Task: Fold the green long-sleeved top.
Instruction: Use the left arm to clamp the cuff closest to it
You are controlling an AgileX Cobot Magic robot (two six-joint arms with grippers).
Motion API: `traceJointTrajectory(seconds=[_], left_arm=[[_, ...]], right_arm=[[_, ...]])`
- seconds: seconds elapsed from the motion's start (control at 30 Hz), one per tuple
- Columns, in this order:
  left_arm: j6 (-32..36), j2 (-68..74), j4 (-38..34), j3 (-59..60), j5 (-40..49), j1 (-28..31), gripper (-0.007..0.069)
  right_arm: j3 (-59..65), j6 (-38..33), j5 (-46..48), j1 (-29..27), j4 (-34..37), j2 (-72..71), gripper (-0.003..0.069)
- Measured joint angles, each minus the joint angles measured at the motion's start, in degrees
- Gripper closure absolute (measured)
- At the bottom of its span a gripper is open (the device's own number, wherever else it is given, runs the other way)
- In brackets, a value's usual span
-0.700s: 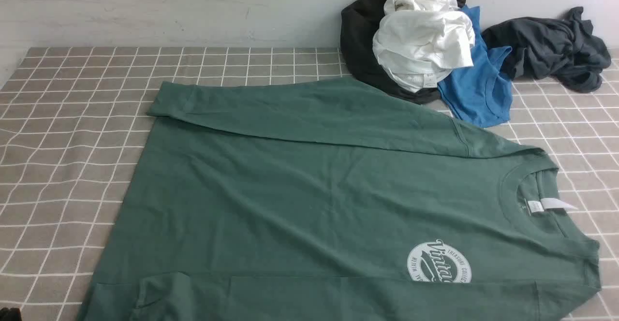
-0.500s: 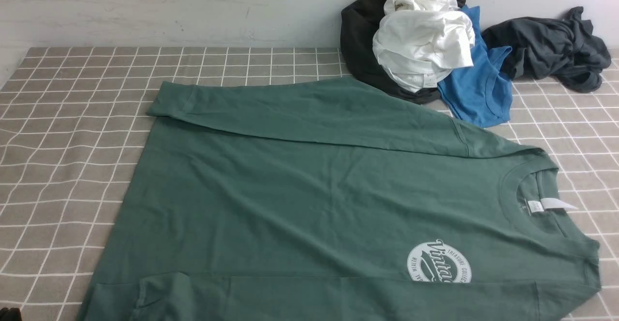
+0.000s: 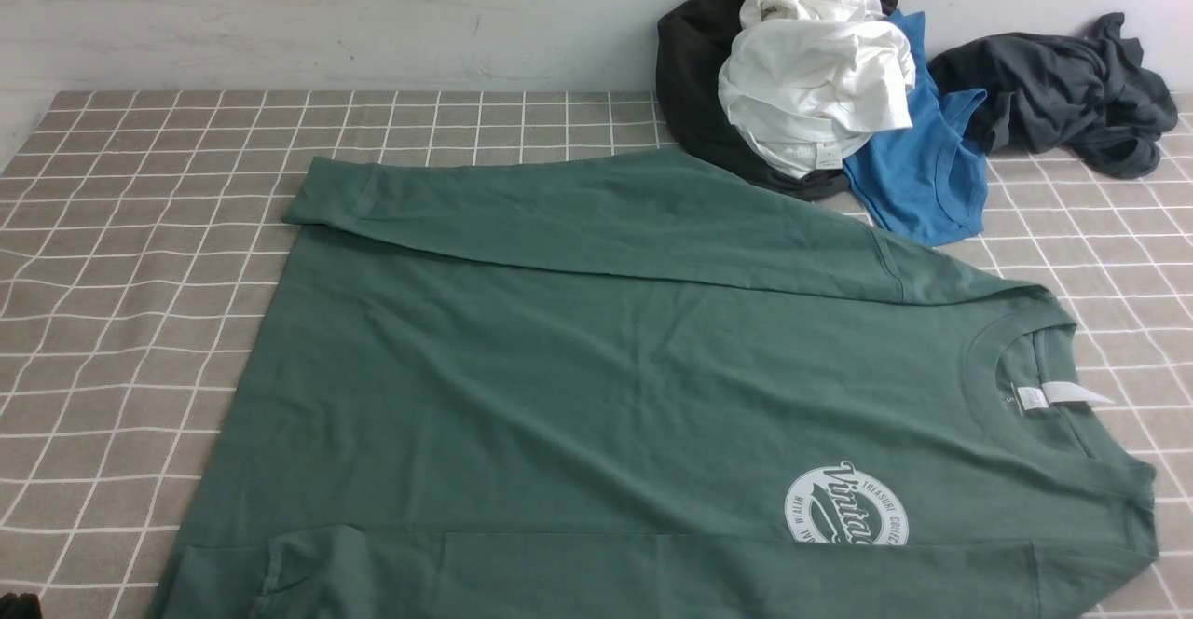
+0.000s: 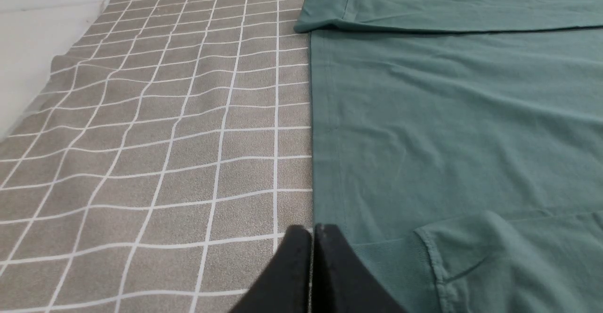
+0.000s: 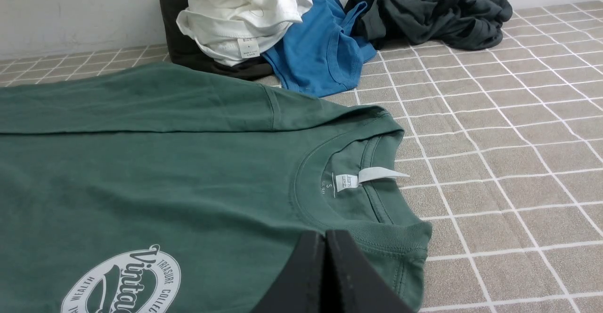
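Observation:
The green long-sleeved top (image 3: 596,367) lies flat on the checked cloth, hem to the left and collar to the right. Its white "Vintage" logo (image 3: 843,507) and white neck label (image 3: 1053,395) face up. The far sleeve (image 3: 559,209) is folded across the body, and the near sleeve (image 3: 652,577) lies along the near edge. My left gripper (image 4: 312,230) is shut and empty, over the hem edge beside the near sleeve's ribbed cuff (image 4: 391,261). My right gripper (image 5: 325,234) is shut and empty, over the near side of the collar (image 5: 391,235). Neither gripper shows clearly in the front view.
A pile of clothes sits at the back right against the wall: a white garment (image 3: 820,88), a blue tee (image 3: 918,171), a black garment (image 3: 694,69) and a dark grey garment (image 3: 1062,92). The grey checked tablecloth (image 3: 121,274) is rippled on the left.

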Motion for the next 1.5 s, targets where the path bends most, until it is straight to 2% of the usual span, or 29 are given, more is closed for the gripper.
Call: traceJointTrajectory(seconds=[0.3,0.5,0.63,0.67,0.73,0.83,0.87,0.9,0.97,1.0,1.07,1.13,1.2,1.3,1.4,1.5], left_arm=[[0.00,0.00,1.08,0.00,-0.41,0.00,0.0631],[-0.92,0.00,1.08,0.32,-7.93,0.00,0.0631],[-1.18,0.00,1.08,0.32,-23.51,0.00,0.0631],[-1.23,0.00,1.08,0.32,-23.51,0.00,0.0631],[-1.29,0.00,1.08,0.32,-31.43,0.00,0.0631],[-2.63,0.00,1.39,0.32,-37.10,0.00,0.0631],[-5.45,0.00,1.44,0.32,-42.19,0.00,0.0631],[-5.45,0.00,1.44,0.32,-42.19,0.00,0.0631],[-11.20,0.00,1.08,0.02,-49.07,0.00,0.0631],[-12.59,0.00,1.80,-0.64,-49.43,0.00,0.0631],[-17.34,1.30,5.97,-8.72,-44.96,0.00,0.0631],[-18.14,2.86,8.36,-12.55,-40.98,0.00,0.0631],[-18.71,8.46,13.48,-24.97,-30.24,0.00,0.0631],[-18.76,18.40,17.66,-36.38,-17.48,0.00,0.0631],[-18.90,29.97,17.48,-42.63,-5.30,0.00,0.0631],[-18.85,38.73,12.80,-44.12,4.58,0.00,0.0631]], right_arm=[[0.00,0.00,0.00,0.00,-0.05,0.00,0.0670],[0.18,-0.16,-3.15,0.00,-0.10,0.00,0.0670],[0.18,-0.19,-16.22,0.00,-0.10,0.00,0.0670],[0.18,-0.19,-16.86,0.00,-0.10,0.00,0.0670],[0.18,-0.19,-25.14,0.00,-0.10,0.00,0.0670],[0.18,-0.19,-30.94,0.00,-0.10,0.00,0.0670],[0.18,-0.01,-35.17,0.00,0.15,0.00,0.0670],[0.18,0.00,-35.56,0.00,0.15,0.00,0.0670],[0.18,1.34,-40.55,0.00,0.94,0.00,0.0670],[0.18,1.66,-42.07,0.00,0.94,0.00,0.0670],[-1.79,2.55,-41.88,0.00,0.94,0.07,0.0670],[-4.61,2.80,-40.54,0.00,0.94,0.82,0.0670],[-11.02,2.96,-36.61,0.00,-0.73,3.96,0.0670],[-20.90,2.61,-26.15,0.00,-6.62,11.51,0.0670],[-28.17,2.55,-12.18,0.00,-11.64,21.39,0.0669],[-30.20,2.55,-4.13,0.00,-12.73,28.44,0.0669]])
